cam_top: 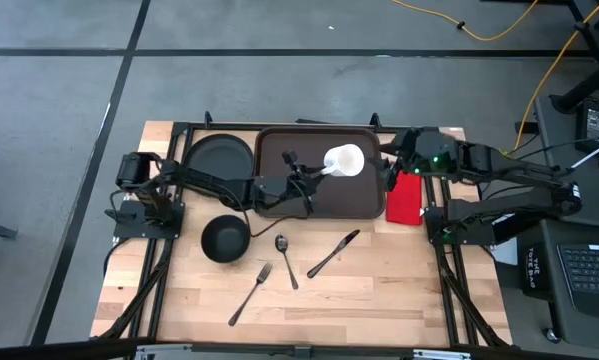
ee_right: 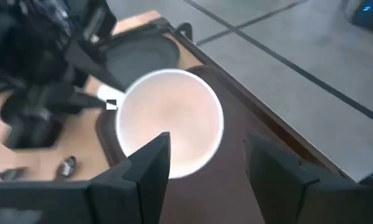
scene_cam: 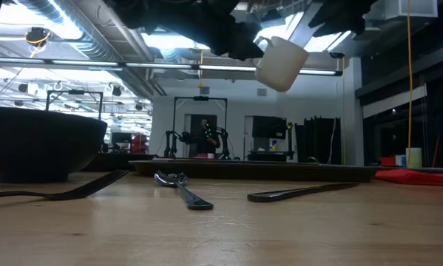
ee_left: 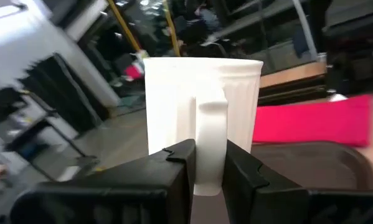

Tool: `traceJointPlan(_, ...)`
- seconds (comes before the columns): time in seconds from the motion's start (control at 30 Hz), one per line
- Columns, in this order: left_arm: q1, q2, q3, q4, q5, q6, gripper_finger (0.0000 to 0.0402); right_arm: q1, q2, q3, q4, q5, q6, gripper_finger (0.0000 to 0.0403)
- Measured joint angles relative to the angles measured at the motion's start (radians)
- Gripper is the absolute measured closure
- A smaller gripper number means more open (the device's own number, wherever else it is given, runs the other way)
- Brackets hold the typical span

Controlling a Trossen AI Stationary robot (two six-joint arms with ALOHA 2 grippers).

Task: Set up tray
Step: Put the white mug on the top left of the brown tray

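A white mug (cam_top: 344, 160) hangs in the air above the dark brown tray (cam_top: 279, 200), which lies at the table's far middle. My left gripper (cam_top: 309, 172) is shut on the mug's handle. In the low view the mug (scene_cam: 282, 63) is high over the table and tilted. My right gripper (ee_right: 205, 162) stands open over the tray's right end, near the mug, with nothing between its fingers. One round end of the mug (ee_right: 170, 121) faces it. My left gripper pinches the mug's handle (ee_left: 210, 124) between its two fingers (ee_left: 180, 165). The fingers come about level from the table's left side. The mug is lifted clear of the tray and tilted, its body beyond the fingertips.
A round black plate (cam_top: 219, 155) lies left of the tray and a black bowl (cam_top: 224, 238) nearer the front. A spoon (cam_top: 284, 255), a fork (cam_top: 249, 293) and a knife (cam_top: 334, 252) lie on the wood. A red napkin (cam_top: 406, 198) lies at the tray's right end.
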Motion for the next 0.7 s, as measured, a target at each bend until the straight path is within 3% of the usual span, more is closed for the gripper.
traceJointPlan(0.13,0.04,-0.045,-0.001,-0.07,0.125,-0.112,0.0352,0.045,-0.019,-0.078,0.054,0.094,-0.021,0.0201)
traceJointPlan(0.5,0.139,-0.122,-0.008,-0.127,0.338,-0.132,0.0351,0.189,-0.117,-0.323,0.344,0.114,-0.022,0.0201)
traceJointPlan(0.7,0.222,-0.208,-0.141,-0.01,0.452,-0.183,0.035,0.275,-0.17,-0.397,0.396,0.144,0.004,0.0201)
